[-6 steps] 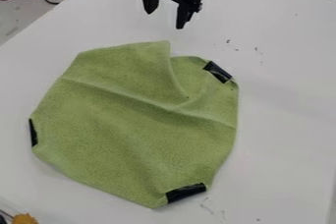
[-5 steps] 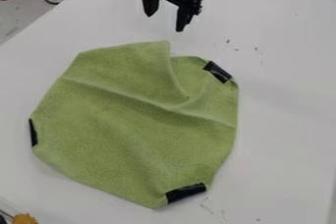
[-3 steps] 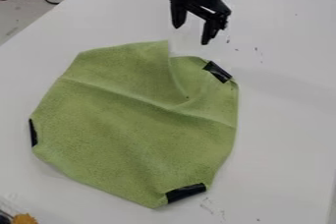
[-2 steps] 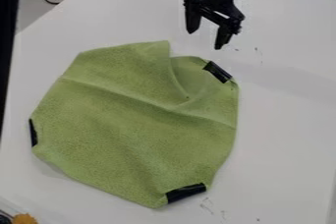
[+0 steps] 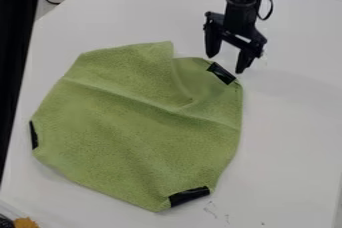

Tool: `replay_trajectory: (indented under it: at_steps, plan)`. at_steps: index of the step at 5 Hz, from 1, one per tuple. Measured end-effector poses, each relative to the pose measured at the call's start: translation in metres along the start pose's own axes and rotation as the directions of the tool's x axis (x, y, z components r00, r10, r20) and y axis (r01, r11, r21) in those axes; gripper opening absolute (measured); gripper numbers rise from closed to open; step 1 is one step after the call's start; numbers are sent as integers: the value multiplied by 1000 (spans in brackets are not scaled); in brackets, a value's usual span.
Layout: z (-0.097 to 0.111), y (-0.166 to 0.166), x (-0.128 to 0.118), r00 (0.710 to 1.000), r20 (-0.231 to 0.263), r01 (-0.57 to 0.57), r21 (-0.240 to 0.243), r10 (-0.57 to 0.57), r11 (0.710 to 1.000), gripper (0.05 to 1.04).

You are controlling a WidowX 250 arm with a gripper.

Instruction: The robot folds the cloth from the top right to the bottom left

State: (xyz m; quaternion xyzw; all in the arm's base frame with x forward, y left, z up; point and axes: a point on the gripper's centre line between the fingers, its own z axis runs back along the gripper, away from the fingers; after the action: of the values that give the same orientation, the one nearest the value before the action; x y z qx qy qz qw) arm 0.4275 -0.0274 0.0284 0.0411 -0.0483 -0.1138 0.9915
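Where the gripper (image 5: 226, 64) hangs, just by the far right edge of the green cloth (image 5: 133, 132), we see its fingers spread apart, released. We find the cloth lying creased on the white table (image 5: 287, 137), with black strips (image 5: 190, 196) at its far right, left and near edges.

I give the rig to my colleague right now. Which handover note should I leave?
Gripper: open, empty, by the top right corner of the cloth.
Cloth: spread on the table, creased, black tape on that corner.
Done: gripper near the corner; no fold to bottom left yet.
Left: grasp corner, fold to bottom left, release.
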Motion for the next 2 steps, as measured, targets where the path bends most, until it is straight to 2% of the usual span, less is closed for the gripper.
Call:
replay_trajectory:
  at_steps: [1,2]
  plan:
    - [1,-3,-13,998,3,-58,-2,58,998,999]
    - [-4,-4,-14,997,27,-69,-4,69,998,999]
